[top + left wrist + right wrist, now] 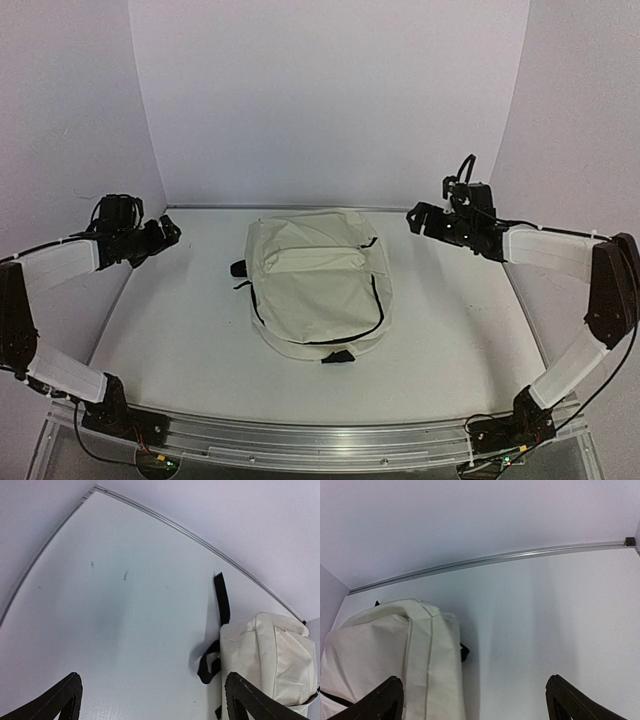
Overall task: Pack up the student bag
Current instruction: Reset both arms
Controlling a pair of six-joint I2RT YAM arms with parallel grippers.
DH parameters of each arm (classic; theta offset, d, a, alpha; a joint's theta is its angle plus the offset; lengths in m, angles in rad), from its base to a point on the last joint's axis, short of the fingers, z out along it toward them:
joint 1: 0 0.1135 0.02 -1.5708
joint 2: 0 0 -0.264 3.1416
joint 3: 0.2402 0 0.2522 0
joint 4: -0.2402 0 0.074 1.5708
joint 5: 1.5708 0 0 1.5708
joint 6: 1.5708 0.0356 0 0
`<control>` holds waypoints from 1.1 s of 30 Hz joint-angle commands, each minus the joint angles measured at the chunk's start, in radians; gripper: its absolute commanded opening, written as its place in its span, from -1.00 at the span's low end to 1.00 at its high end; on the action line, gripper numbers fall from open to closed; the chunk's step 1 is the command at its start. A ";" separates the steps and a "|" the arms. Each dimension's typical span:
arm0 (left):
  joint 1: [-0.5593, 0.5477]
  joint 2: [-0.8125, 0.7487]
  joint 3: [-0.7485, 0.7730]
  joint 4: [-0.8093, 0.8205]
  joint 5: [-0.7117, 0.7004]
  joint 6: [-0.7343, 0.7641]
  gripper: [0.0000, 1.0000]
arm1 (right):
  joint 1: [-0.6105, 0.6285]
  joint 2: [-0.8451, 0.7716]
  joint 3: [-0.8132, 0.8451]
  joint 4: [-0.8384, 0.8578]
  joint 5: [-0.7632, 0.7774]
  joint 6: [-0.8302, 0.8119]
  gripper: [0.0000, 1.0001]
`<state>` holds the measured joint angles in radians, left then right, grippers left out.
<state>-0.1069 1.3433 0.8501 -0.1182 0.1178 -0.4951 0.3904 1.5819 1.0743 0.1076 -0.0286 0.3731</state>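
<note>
Student bag lies flat in the middle of the white table, between my two arms and touching neither.

Far to the left, my left claw hangs above the table's left edge, well apart from the bag and pointing towards it. Its fingers stand spread wide with only bare tabletop between them; it has hold of nothing. From that wrist I see the bag's left side low on the right. One black strap runs flat across the table from the cream cloth toward the back wall. A short black loop sticks out beside the bag's corner.

At the centre, the bag shows its broad cream face up, with a seam crossing the upper part. A black zipper line curves down the right side and round the near end, where a small black tab pokes out. Whether that zipper is fully closed I cannot tell.

To the right, my right claw hovers near the bag's far right corner, not touching it. Its fingers too are wide apart and grip nothing. Between them I see bare table, with the bag's wrinkled cloth behind the left finger.
</note>
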 commanded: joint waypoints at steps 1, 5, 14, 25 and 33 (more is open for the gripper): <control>0.139 -0.122 -0.061 -0.026 -0.019 0.057 0.99 | -0.124 -0.099 -0.065 -0.020 -0.055 0.013 0.97; 0.228 -0.215 -0.103 -0.027 -0.025 0.069 0.99 | -0.222 -0.189 -0.122 -0.027 -0.047 0.001 0.97; 0.235 -0.395 -0.334 0.263 -0.096 0.205 0.99 | -0.249 -0.505 -0.460 0.361 0.130 -0.124 0.97; 0.235 -0.350 -0.566 0.588 -0.213 0.280 0.99 | -0.250 -0.573 -0.876 0.913 0.281 -0.209 0.96; 0.235 -0.315 -0.545 0.575 -0.216 0.264 0.99 | -0.249 -0.537 -0.889 0.955 0.294 -0.218 0.97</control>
<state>0.1261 1.0119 0.2844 0.4003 -0.0749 -0.2352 0.1364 1.0359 0.1772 0.9474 0.2403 0.1750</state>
